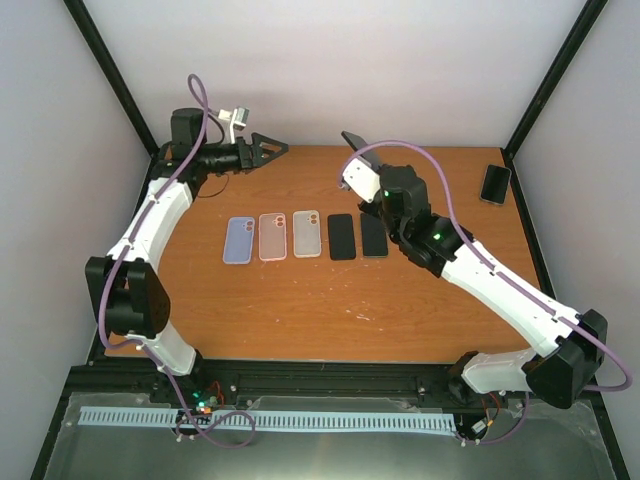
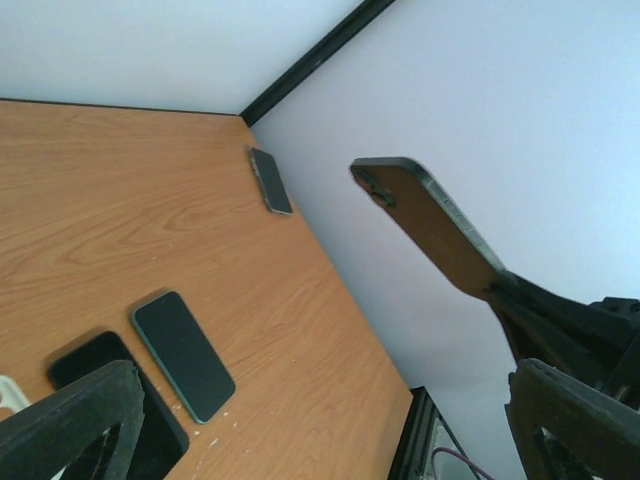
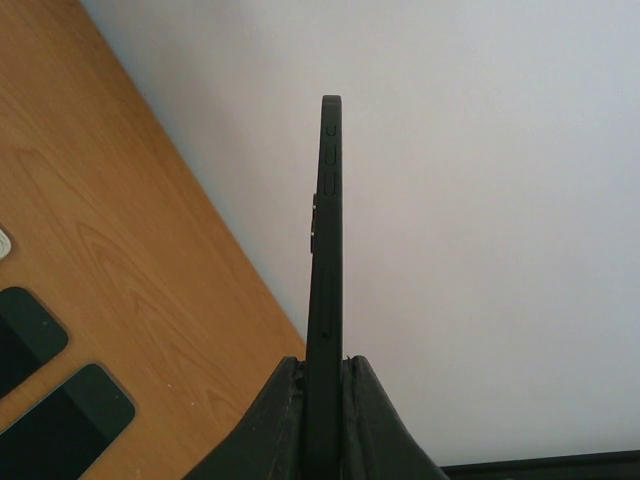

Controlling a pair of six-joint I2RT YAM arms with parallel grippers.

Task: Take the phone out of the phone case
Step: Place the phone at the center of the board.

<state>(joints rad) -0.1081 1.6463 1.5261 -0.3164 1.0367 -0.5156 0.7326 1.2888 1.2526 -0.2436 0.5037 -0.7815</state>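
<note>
My right gripper (image 1: 374, 168) is shut on the lower end of a phone in a black phone case (image 1: 352, 139), holding it upright above the back middle of the table. In the right wrist view the cased phone (image 3: 325, 230) stands edge-on between the two fingers (image 3: 270, 420), side buttons showing. My left gripper (image 1: 272, 148) is open at the back left, pointing right toward the cased phone with a gap between them. In the left wrist view the case's back (image 2: 430, 225) rises slantwise ahead of the gripper (image 2: 320, 430), whose fingers (image 2: 70, 420) stand wide apart with nothing between them.
A row lies mid-table: a blue case (image 1: 238, 240), a pink case (image 1: 272, 236), a clear case (image 1: 307, 233), and two bare dark phones (image 1: 342, 236) (image 1: 374, 235). Another phone (image 1: 495, 184) lies at the back right edge. White walls and black frame posts enclose the table.
</note>
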